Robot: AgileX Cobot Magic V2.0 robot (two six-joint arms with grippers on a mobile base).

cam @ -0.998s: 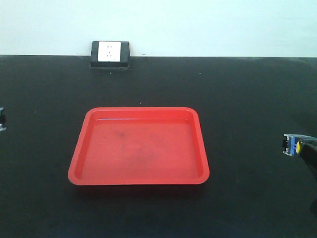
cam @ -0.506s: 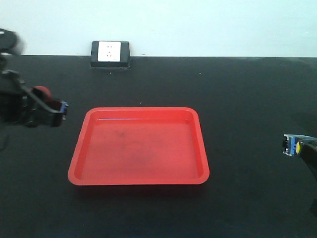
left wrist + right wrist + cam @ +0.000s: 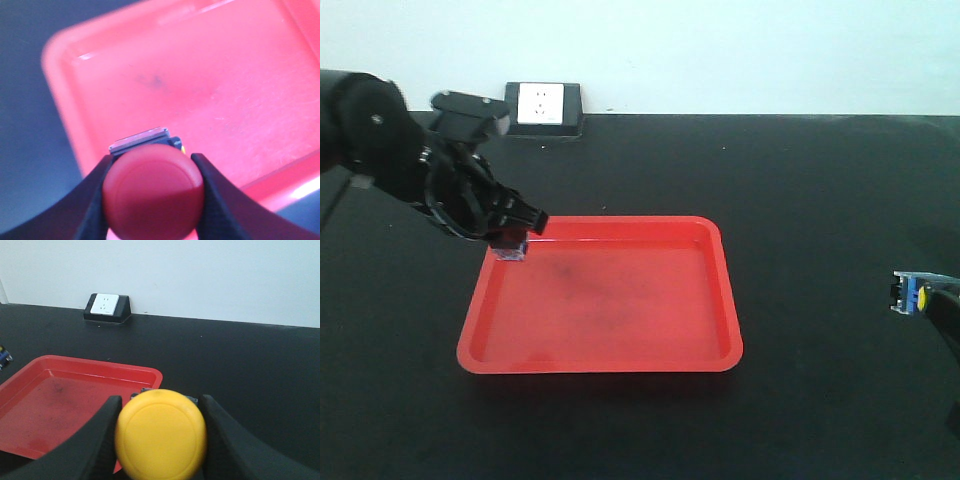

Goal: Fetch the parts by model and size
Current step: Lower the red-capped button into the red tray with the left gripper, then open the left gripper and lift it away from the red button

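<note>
My left gripper [image 3: 510,238] hangs over the far left corner of the red tray [image 3: 610,365], shut on the red-capped push-button switch [image 3: 153,190]. In the left wrist view the red cap fills the gap between the black fingers [image 3: 95,200], and its dark base [image 3: 142,140] points down at the tray floor [image 3: 225,100]. My right gripper [image 3: 160,435] is shut on the yellow-capped push-button switch [image 3: 161,434]. In the front view that switch [image 3: 912,293] sits at the right edge, apart from the tray.
A white wall socket on a black block [image 3: 542,110] stands at the table's far edge against the wall. The black tabletop [image 3: 820,200] surrounds the tray. The left arm [image 3: 380,140] reaches in from the upper left.
The left arm has swung in from the left edge and now holds the red switch over the tray's far left corner. The right gripper and yellow switch have not moved.
</note>
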